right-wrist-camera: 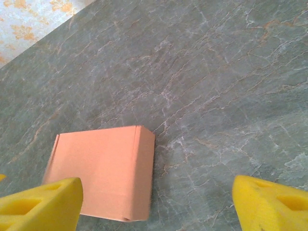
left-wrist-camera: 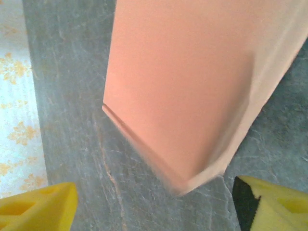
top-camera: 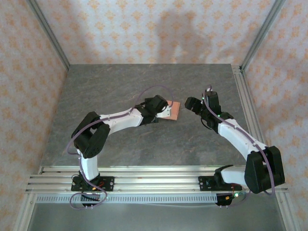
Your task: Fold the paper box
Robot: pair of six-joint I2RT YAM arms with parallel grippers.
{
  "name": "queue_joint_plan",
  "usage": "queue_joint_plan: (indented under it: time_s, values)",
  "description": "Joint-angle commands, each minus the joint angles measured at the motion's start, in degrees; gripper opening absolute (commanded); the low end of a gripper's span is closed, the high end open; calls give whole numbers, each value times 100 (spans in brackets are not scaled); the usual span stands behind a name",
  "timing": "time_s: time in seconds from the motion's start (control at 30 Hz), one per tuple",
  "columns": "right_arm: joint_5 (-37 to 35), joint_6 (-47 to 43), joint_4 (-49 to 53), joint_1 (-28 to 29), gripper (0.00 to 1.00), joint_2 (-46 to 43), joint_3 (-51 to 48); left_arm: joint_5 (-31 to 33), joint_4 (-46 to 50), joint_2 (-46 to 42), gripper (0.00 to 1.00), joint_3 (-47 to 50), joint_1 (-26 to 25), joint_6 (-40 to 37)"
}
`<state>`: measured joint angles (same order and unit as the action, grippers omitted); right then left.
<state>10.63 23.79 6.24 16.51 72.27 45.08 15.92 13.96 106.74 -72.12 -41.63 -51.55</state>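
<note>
The paper box (top-camera: pixel 172 111) is a small, shallow, closed salmon-orange box at the middle of the table. My left gripper (top-camera: pixel 162 109) is right at the box's left side. In the left wrist view the box (left-wrist-camera: pixel 192 82) looks blurred, and one corner points down between my yellow fingertips (left-wrist-camera: pixel 41 209), which stand wide apart and do not touch it. That left gripper (left-wrist-camera: pixel 154 209) is open. My right gripper (top-camera: pixel 191 104) hovers to the right of the box, apart from it. In the right wrist view the box (right-wrist-camera: pixel 106 173) lies flat on the table, and my right gripper (right-wrist-camera: pixel 156 204) is open.
The table (top-camera: pixel 144 144) is grey marbled stone with patterned walls behind and at the sides. A metal rail (top-camera: pixel 243 101) runs along the right edge, and rails cross the near edge by the arm bases.
</note>
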Motion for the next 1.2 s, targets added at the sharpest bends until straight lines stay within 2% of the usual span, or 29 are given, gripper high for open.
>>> queue_joint_plan:
  time_s: [0.0, 0.03, 0.2, 0.3, 0.43, 0.53, 0.7, 0.8, 0.97, 1.03, 1.17]
  values:
    - [-247, -114, -82, -35, 83, -95, -65, -174, -104, -265, 96, 28, -3, 348]
    - [-275, -212, -130, -36, 85, -128, -78, -414, -48, -365, 99, 66, 13, 503]
    - [-626, -819, -316, -44, 99, -304, -181, -1681, -216, -1042, 100, 460, 324, 1674]
    - [-1056, -1392, -707, -78, 99, -415, -394, -2175, -725, -1556, 100, 967, 770, 2491]
    - [-1679, -2130, -1630, -254, 99, -412, -830, -2043, -1684, -2224, 100, 1859, 1481, 3453]
    - [-1872, -2407, -2467, -574, 99, -302, -1270, -1953, -2179, -2582, 100, 2434, 2014, 4047]
    - [-2190, -2780, -3391, -952, 99, 151, -1706, -1092, -2863, -3098, 100, 3436, 2605, 4311]
    - [-2045, -2679, -4341, -1236, 99, 621, -2048, -824, -3198, -3344, 100, 3916, 3006, 4349]
    - [-1372, -2474, -5263, -1573, 100, 1409, -2125, -1156, -4190, -3361, 100, 4533, 3637, 4682]
    - [-1078, -2577, -5753, -1581, 100, 1657, -2283, -1138, -4498, -3097, 100, 4584, 3689, 4756]
    - [-1095, -2565, -6128, -1590, 100, 1635, -2494, -1357, -4873, -2515, 100, 4527, 3754, 4768]
